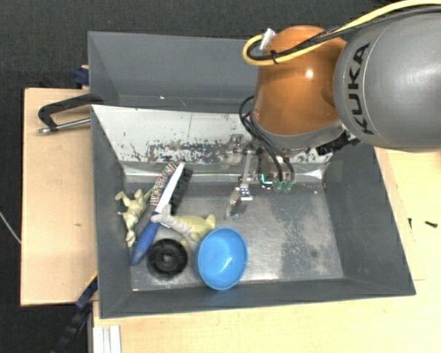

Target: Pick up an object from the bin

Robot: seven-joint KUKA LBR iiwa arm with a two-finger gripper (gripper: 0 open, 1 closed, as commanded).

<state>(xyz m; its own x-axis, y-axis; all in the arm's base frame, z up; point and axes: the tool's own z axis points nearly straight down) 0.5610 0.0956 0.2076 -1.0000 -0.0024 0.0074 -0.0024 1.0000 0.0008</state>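
Blue bowl (222,258) at bin (367,271) front, claw (236,201) just behind, brush (162,206) at left

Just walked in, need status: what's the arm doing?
The KUKA arm's gripper hangs inside the grey metal bin, above bare floor near the middle. The things lie heaped to its lower left: a pale yellow toy figure, a round blue plastic bowl, a blue-handled brush and a black round cap. It touches none of them.
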